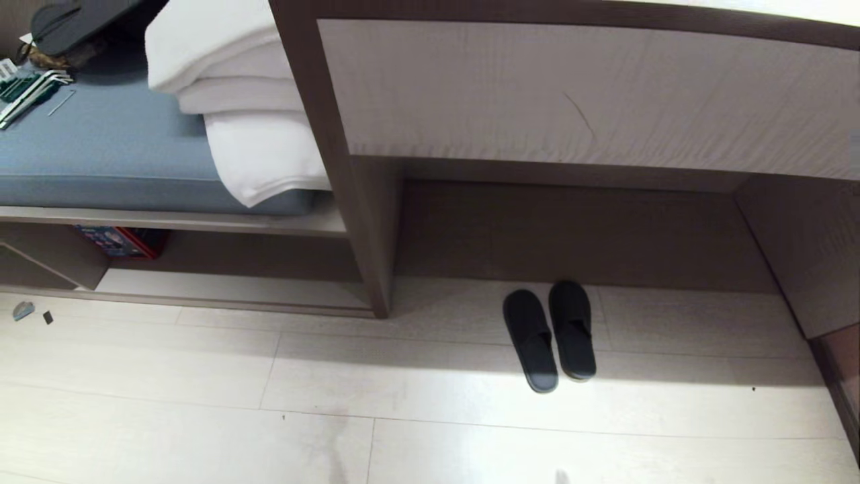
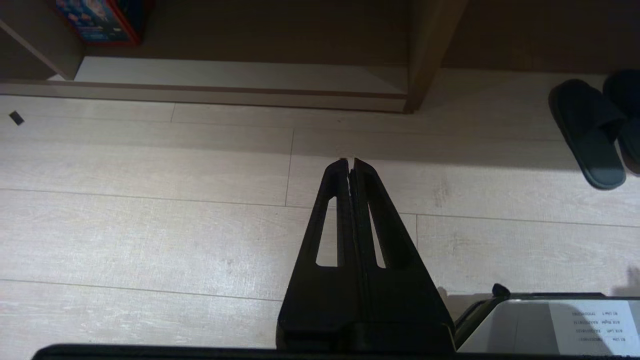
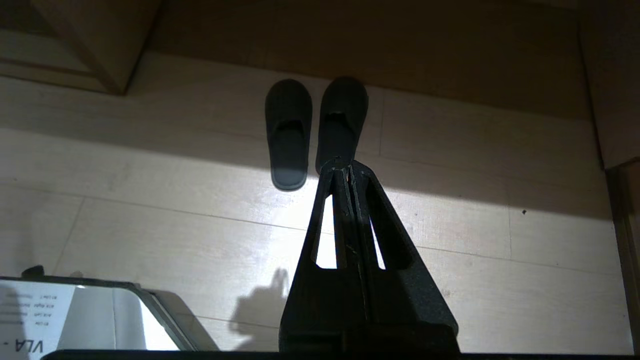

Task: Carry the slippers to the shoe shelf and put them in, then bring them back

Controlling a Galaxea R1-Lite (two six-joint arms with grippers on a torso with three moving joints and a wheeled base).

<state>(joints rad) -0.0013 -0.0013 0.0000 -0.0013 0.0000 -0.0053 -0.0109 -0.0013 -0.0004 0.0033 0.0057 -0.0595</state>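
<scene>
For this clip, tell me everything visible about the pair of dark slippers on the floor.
The dark blue-grey soft fabric slippers are a slip-on pair with rounded closed toes, open backs and thin flat soles. They lie side by side, close together, soles down on the pale wood-look plank floor, toes pointing toward the brown back panel under the long pale desk counter. Their toes sit in the desk's shadow and their heels in the light. Neither end effector touches them.
</scene>
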